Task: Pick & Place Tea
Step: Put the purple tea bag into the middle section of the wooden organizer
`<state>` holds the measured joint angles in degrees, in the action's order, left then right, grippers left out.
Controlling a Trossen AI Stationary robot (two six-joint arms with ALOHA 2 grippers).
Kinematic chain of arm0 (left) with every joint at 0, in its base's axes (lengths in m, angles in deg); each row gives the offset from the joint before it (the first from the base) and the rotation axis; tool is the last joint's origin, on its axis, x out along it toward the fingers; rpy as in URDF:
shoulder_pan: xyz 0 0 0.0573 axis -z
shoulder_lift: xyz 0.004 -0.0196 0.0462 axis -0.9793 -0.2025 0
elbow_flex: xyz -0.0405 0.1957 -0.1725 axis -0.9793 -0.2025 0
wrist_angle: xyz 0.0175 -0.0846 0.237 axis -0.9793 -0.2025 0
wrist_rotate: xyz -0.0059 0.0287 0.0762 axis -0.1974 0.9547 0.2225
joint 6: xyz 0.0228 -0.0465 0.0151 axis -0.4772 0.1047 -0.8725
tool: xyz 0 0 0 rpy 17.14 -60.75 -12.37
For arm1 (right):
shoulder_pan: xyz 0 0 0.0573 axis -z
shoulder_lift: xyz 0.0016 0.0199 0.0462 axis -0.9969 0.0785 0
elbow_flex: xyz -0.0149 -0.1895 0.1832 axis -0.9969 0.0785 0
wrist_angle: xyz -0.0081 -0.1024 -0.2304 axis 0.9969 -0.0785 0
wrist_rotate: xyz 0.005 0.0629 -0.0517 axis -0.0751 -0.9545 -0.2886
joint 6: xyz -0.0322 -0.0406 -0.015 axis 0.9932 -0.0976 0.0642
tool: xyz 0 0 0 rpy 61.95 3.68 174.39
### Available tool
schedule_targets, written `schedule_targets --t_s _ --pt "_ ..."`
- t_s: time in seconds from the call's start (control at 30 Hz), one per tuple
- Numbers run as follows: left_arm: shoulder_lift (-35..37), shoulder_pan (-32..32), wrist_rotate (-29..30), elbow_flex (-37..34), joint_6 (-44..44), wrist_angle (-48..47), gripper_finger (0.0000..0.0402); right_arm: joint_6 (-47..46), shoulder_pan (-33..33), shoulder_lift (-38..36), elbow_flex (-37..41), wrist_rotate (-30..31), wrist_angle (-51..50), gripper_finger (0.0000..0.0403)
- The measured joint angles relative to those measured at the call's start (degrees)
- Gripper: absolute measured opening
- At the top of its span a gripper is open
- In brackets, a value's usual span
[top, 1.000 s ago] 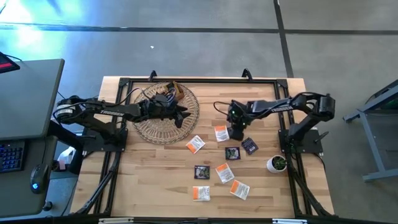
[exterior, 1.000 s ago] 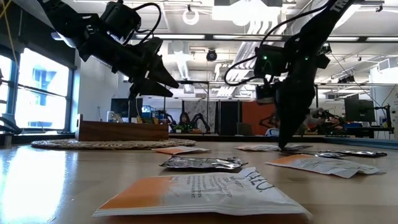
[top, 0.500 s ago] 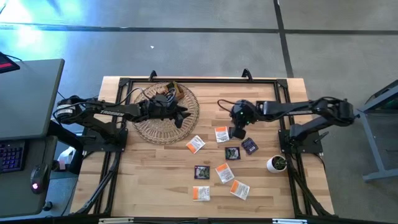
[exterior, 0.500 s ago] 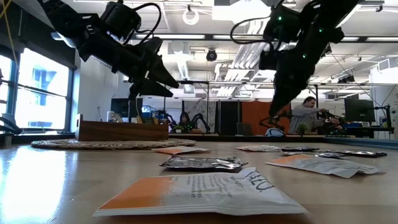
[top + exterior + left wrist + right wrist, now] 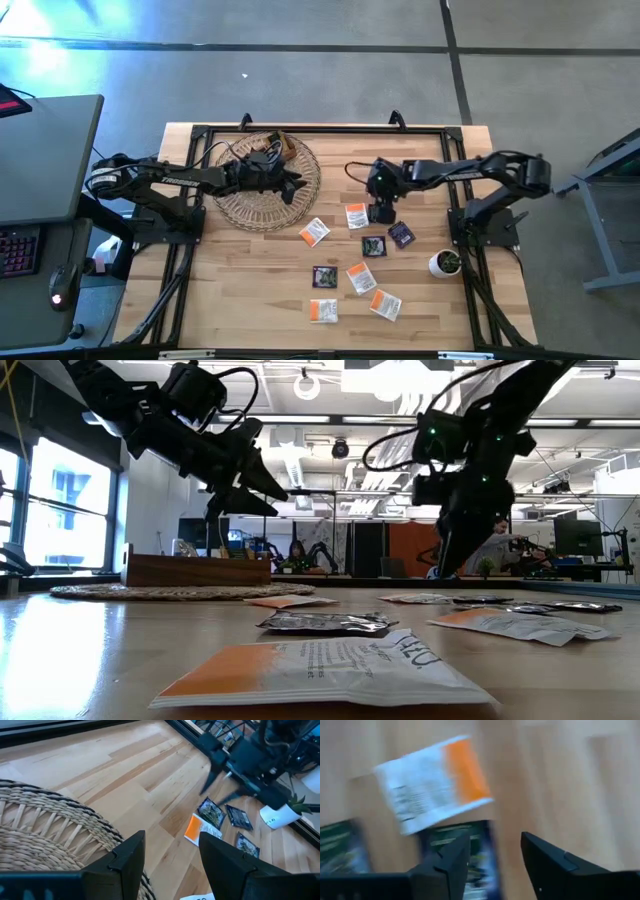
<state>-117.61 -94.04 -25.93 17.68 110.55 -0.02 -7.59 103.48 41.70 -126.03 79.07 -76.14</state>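
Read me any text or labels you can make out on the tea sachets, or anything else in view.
Nearest orange-and-white sachet, low view: large letters, perhaps "TEA" upside down, not certain; small print too blurred.
Orange sachet, right wrist view: lines of print, blurred.
Dark sachets: green print only, nothing readable.
Other sachets in the high view: too small to read.
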Motion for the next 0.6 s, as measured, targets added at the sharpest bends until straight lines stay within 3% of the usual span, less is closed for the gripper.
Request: schedule_targets --t_s 0.1,0.3,0.6 --pt "0.0 0.0 0.0 0.0 0.0 0.0 0.0184 4.3 -0.3 1.1 0.0 -5.2 0.6 0.019" --pt "0.0 0.0 -0.1 0.0 0.0 0.0 0.0184 10.4 -0.2 4.5 -0.1 0.0 3.8 0.0197" --pt "0.0 0.0 -0.1 0.0 -0.2 -0.1 0.0184 10.4 0.4 10.0 -0.6 -0.3 3.6 0.0197"
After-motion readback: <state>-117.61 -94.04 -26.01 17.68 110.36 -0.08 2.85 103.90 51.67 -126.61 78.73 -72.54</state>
